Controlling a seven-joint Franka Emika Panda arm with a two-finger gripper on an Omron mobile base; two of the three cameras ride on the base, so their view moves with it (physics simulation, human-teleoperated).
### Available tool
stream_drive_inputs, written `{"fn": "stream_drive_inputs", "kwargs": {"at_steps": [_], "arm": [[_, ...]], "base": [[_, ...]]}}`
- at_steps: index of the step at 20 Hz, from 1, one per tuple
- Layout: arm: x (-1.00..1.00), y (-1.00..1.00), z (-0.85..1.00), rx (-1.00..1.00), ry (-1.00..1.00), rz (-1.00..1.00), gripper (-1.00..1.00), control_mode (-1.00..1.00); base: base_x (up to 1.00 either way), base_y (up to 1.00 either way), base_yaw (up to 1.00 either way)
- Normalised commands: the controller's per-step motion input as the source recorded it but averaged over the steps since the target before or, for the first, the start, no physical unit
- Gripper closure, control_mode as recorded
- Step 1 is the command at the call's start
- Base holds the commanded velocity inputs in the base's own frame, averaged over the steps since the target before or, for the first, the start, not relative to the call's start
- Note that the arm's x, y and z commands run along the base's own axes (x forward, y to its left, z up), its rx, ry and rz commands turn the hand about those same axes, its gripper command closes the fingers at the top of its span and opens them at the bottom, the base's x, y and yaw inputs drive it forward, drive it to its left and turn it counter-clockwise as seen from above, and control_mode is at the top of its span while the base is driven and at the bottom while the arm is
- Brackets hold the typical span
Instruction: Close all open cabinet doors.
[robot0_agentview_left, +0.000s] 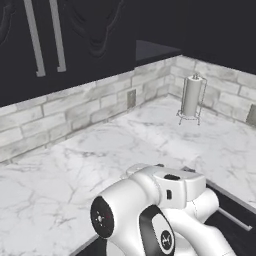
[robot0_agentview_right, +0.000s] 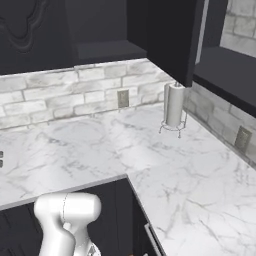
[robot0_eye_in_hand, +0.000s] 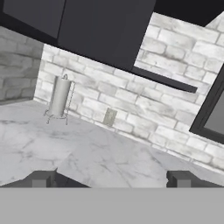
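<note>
Gripper (robot0_eye_in_hand: 112, 178): at the bottom of your hand view, finger tips (robot0_eye_in_hand: 41, 178) spread wide, nothing between them. Cabinet doors: a closed pair with slim silver handles (robot0_agentview_left: 34, 37) at upper left of your left base view; one open door (robot0_agentview_right: 170, 35) swung out at upper centre of your right base view, directly above the paper towel holder (robot0_agentview_right: 174, 107). Marble counter (robot0_agentview_right: 200, 170): spans the lower frame. Wall outlet (robot0_agentview_right: 123, 98): on the brick backsplash.

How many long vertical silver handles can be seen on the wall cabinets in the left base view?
2: the left handle and the right handle, side by side at upper left. More may be outside the picture.
</note>
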Motion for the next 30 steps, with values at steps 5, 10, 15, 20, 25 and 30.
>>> {"fn": "stream_drive_inputs", "kwargs": {"at_steps": [5,10,15,20,25,30], "arm": [[0.00,0.00,0.00,0.00,0.00,0.00,-1.00,1.00],[0.00,0.00,0.00,0.00,0.00,0.00,-1.00,1.00],[0.00,0.00,0.00,0.00,0.00,0.00,-1.00,1.00],[0.00,0.00,0.00,0.00,0.00,0.00,-1.00,1.00],[0.00,0.00,0.00,0.00,0.00,0.00,-1.00,1.00],[0.00,0.00,0.00,0.00,0.00,0.00,-1.00,1.00]], "base": [[0.46,-0.44,0.01],[0.60,-0.42,0.10],[0.74,-0.44,0.21],[0.80,-0.43,0.28],[0.88,-0.43,0.30],[0.88,-0.49,0.28]]}}
